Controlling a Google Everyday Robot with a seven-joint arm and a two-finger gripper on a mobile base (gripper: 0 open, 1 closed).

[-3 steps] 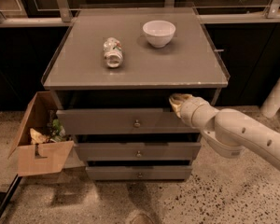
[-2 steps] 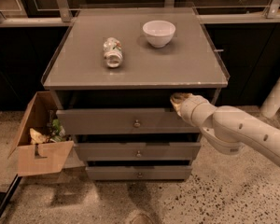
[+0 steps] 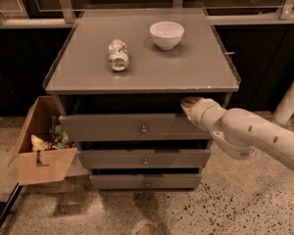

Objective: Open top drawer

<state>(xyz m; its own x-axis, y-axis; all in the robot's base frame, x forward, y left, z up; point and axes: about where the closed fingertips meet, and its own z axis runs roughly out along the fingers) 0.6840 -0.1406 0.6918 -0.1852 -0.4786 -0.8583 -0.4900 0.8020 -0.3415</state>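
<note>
Top drawer [image 3: 103, 127]: a wide, flat, matt grey front is seen around the knob, directly under the tabletop, with a dark gap along its upper edge.
Knob [image 3: 143, 129]: small, round and metallic, fixed at the centre of that front; all places below are given from it.
Gripper [image 3: 188, 105]: placed up and to the right of the knob, tucked into the dark gap at the upper right edge of the front; the knob is not touched.
Grip: whether it is open or closed cannot be told.
Arm [image 3: 255, 133]: smooth cream-white shell in rounded segments, brought in from the right of the knob.
Step in hand: engagement of the front's upper edge, not the knob, is judged to be under way; how far out the drawer stands cannot be settled.
Next move: a straight outward pull along the runners is called for, with contact kept on the edge; since the hold lies off-centre to the right of the knob, skewing would have to be guarded against.
Lower drawers [image 3: 112, 158]: two narrower, shorter grey fronts are stacked below the knob.
Tabletop [image 3: 196, 72]: smooth grey slab above the knob.
Bowl [image 3: 166, 34]: white, round, glossy, set upright above and slightly right of the knob.
Can [image 3: 118, 55]: printed cylinder laid on its side above and slightly left of the knob.
Cardboard box [image 3: 41, 166]: brown, open-flapped, left of and below the knob.
</note>
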